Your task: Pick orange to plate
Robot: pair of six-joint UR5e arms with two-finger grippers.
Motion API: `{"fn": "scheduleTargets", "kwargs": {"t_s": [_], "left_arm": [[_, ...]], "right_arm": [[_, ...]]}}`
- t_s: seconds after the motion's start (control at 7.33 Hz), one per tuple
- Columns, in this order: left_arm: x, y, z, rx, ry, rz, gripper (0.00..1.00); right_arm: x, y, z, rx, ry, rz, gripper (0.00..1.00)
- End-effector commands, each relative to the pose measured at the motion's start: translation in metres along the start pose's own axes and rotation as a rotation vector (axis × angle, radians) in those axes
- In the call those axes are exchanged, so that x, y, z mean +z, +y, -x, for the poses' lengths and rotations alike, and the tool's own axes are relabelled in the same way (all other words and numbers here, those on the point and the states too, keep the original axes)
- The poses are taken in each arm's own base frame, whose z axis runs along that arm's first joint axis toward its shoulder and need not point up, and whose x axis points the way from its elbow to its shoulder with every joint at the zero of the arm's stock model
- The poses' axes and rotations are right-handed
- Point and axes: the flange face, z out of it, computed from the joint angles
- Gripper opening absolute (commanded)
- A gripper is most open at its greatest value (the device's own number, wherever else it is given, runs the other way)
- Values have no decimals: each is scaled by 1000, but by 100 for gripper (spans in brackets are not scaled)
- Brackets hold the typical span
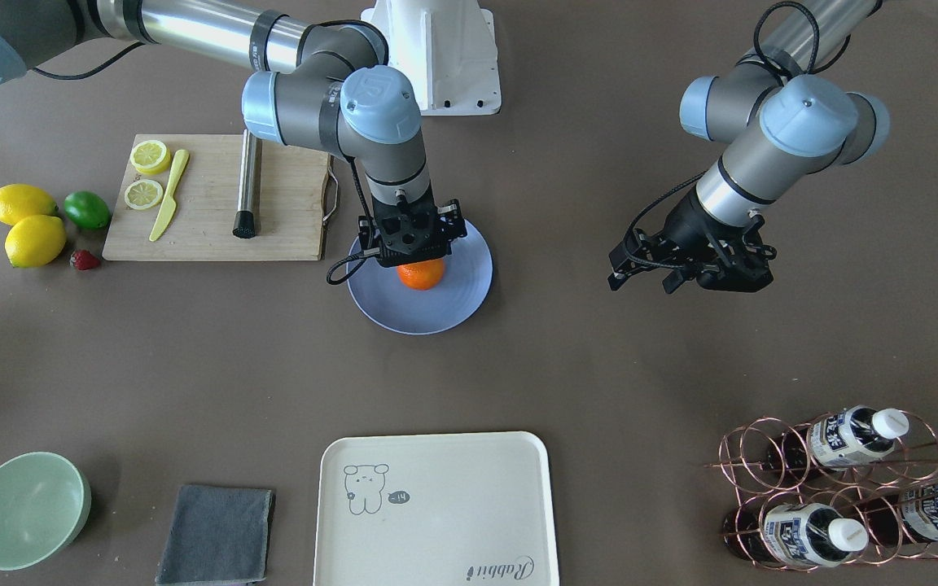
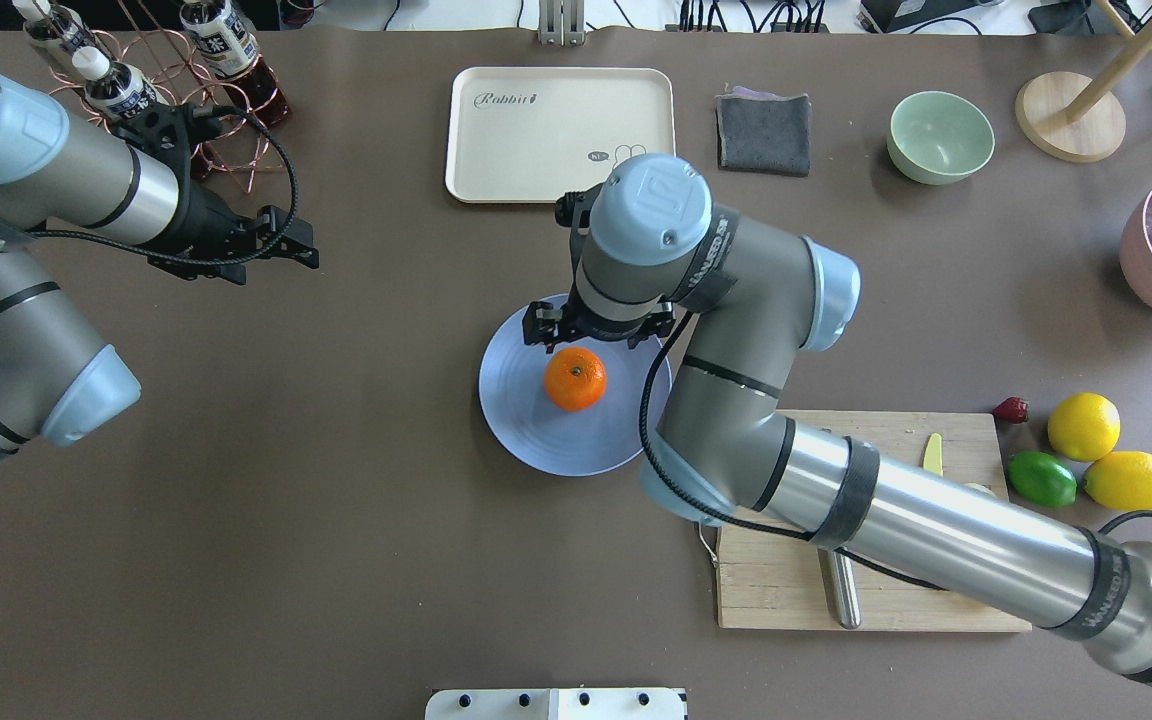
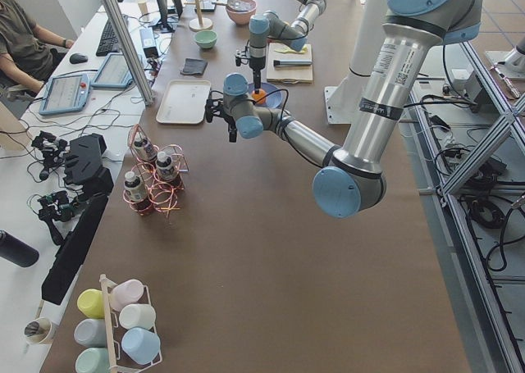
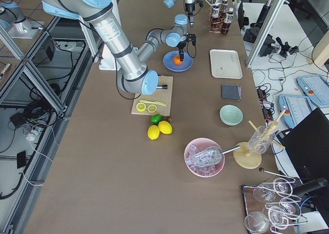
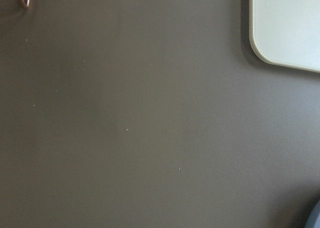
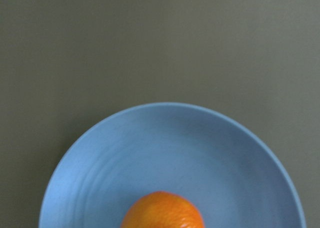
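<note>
On the brown counter (image 1: 599, 366) the orange (image 2: 575, 378) sits near the middle of the blue plate (image 2: 521, 420). My right gripper (image 1: 415, 255) hangs just above it, seemingly clear of it. I cannot tell how its jaws stand. The left gripper (image 1: 687, 278) hovers well apart, and I cannot tell its jaws' state either.

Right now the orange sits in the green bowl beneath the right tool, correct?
Not quite. The orange sits on the blue plate beneath the right tool, not in the green bowl. The overhead exterior view shows it.
</note>
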Motion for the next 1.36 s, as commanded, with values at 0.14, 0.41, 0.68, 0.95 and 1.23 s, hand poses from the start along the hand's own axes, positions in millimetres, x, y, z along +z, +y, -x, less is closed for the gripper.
{"fn": "scheduleTargets", "kwargs": {"t_s": [0.14,0.41,0.68,0.95,1.23], "left_arm": [[-146,-60,57,123,-145,27,96],[-226,-86,162,249,-280,87,96],[-274,-94,246,262,-334,215,97],[-296,-75,337,207,-323,237,97],[-302,-49,365,181,-297,211,97]], "right_arm": [[-113,-78,-240,-59,-57,20,100],[-155,-83,-401,-127,-35,9,100],[-192,-63,-539,-232,57,52,100],[-228,-57,-653,-327,155,120,100],[-223,-33,-715,-300,150,147,100]]}}
